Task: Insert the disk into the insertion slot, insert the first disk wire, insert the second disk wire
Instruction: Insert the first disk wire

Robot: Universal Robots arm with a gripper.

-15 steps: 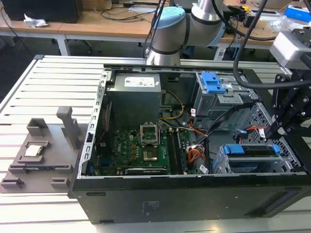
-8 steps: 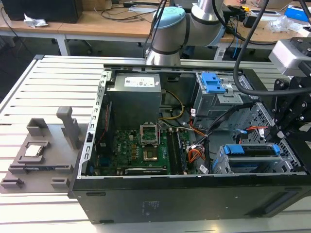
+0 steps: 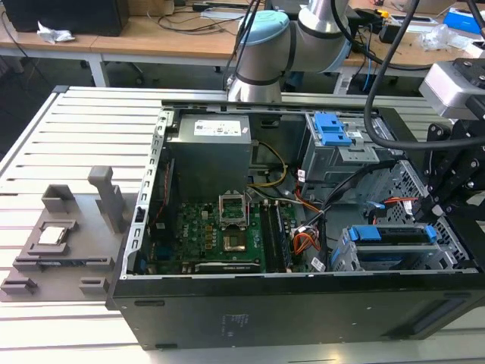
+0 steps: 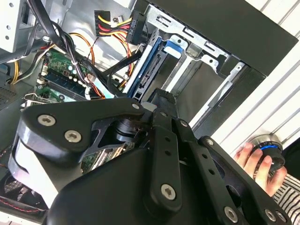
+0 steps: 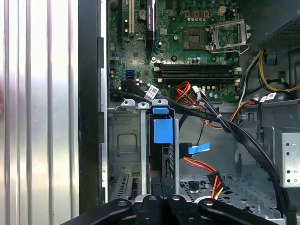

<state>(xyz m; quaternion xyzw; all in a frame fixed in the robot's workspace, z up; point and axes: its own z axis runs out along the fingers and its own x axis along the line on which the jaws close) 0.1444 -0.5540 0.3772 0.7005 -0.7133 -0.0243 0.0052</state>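
The gripper sits just behind the disk; its hold I cannot tell. Edge-on in the insertion slot, the disk lies at 3 o'clock of the case in the exterior view. Best, I judge, to push squarely, sparing the cables beyond.

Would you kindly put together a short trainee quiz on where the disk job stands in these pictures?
1. True or false: the disk sits in the slot.
2. The disk is toward: A the exterior view's left, B its middle, C the exterior view's right.
3. Which thing is the end effector nearest?
Key: 1 true; 2 C; 3 the disk.
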